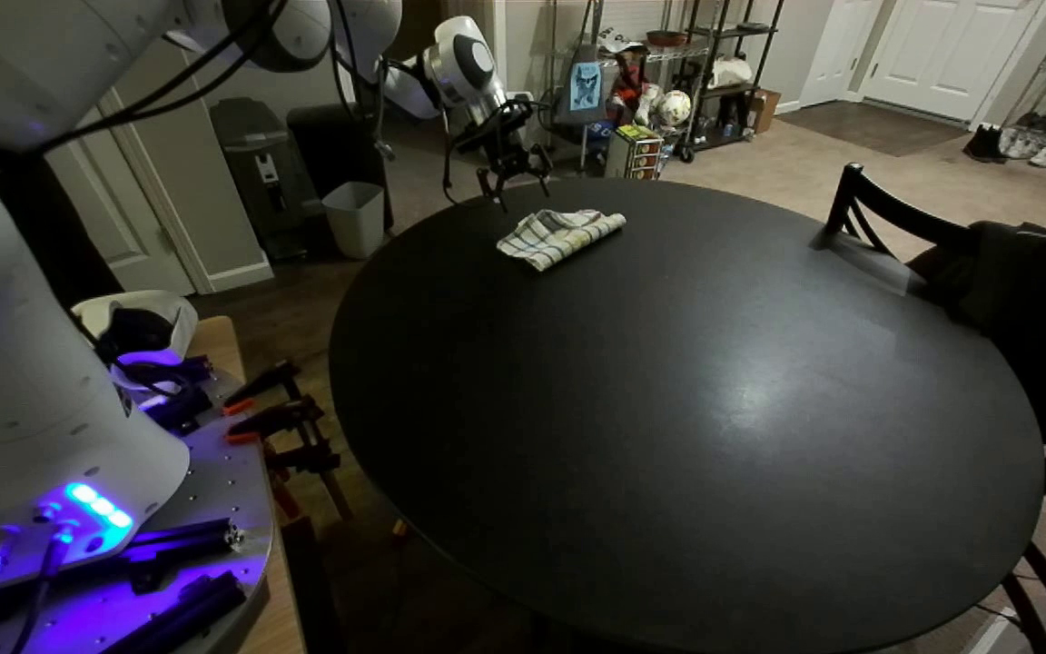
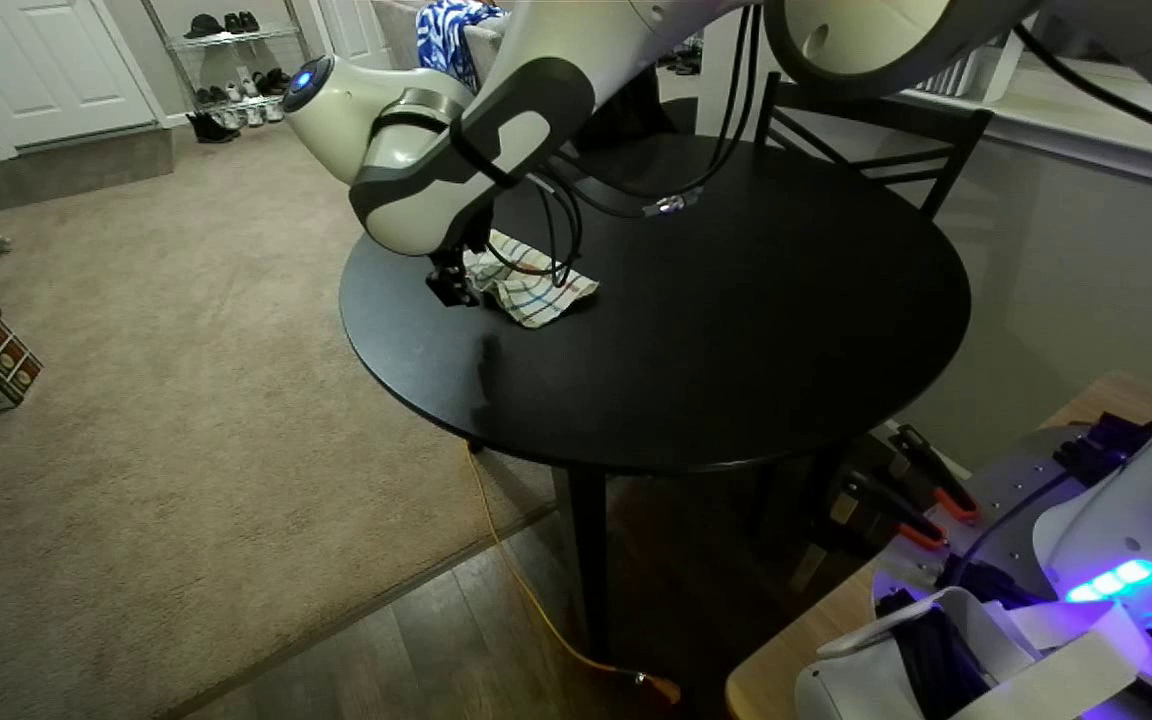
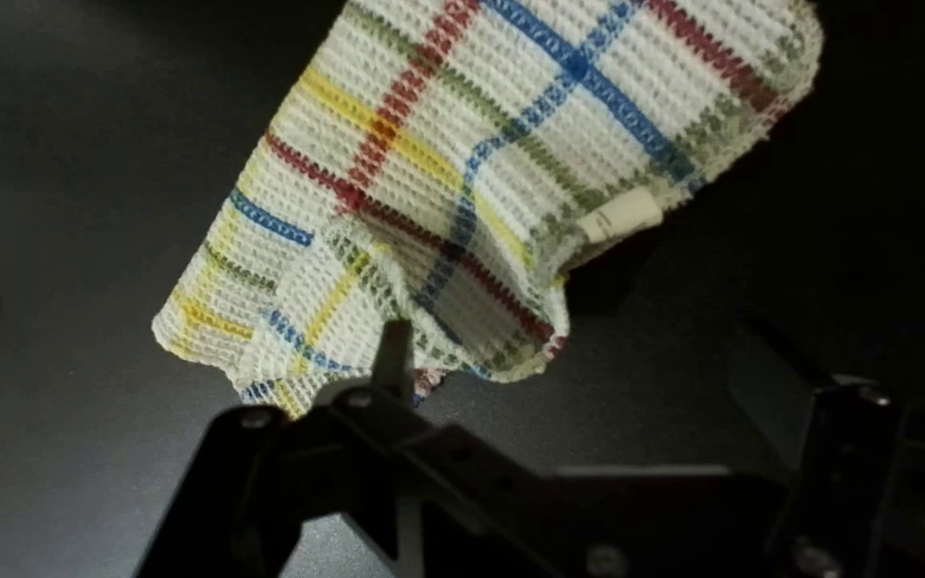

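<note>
A white cloth (image 3: 430, 160) with red, blue, yellow and green checks lies loosely folded on the round dark table (image 1: 686, 381). In the wrist view its near edge is rumpled, and a small pale tag (image 3: 621, 215) sticks out on its right side. My gripper (image 3: 575, 333) is spread wide, nothing gripped between the fingers. The left finger (image 3: 393, 357) overlaps the cloth's near corner in that view; whether it touches cannot be told. An exterior view has the gripper (image 1: 526, 200) just behind the cloth (image 1: 559, 236), above the table's far edge. Elsewhere the wrist partly hides the cloth (image 2: 531, 290).
Dark chairs (image 1: 895, 209) stand against the table, one with dark clothing over it. Beyond the arm are a grey bin (image 1: 355, 220) and a cardboard box (image 1: 634, 153). Clamps (image 1: 282, 418) stick out from the robot's mount. An orange cord (image 2: 526, 590) runs along the floor.
</note>
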{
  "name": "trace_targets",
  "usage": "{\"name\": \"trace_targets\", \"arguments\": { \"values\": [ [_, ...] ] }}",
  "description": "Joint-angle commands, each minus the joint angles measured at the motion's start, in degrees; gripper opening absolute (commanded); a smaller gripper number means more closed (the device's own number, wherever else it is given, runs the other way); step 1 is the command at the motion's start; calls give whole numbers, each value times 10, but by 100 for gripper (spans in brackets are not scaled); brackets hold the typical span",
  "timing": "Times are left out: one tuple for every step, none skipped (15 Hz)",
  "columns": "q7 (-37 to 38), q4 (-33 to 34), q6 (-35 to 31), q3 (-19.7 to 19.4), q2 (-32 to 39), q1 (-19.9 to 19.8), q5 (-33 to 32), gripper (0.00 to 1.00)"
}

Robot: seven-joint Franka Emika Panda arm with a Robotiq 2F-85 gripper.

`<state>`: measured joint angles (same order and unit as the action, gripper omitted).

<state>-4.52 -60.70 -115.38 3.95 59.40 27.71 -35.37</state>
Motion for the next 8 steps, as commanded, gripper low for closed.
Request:
{"name": "trace_targets", "arguments": {
  "values": [
    [0, 0, 0, 0, 0, 0, 0, 100],
    [0, 0, 0, 0, 0, 0, 0, 100],
    [0, 0, 0, 0, 0, 0, 0, 100],
    [0, 0, 0, 0, 0, 0, 0, 100],
    [0, 0, 0, 0, 0, 0, 0, 100],
    [-3, -1, -2, 2, 2, -2, 2, 100],
    [-5, -4, -4, 3, 3, -3, 2, 100],
    [-8, -7, -7, 4, 4, -4, 3, 100]
  ]
}}
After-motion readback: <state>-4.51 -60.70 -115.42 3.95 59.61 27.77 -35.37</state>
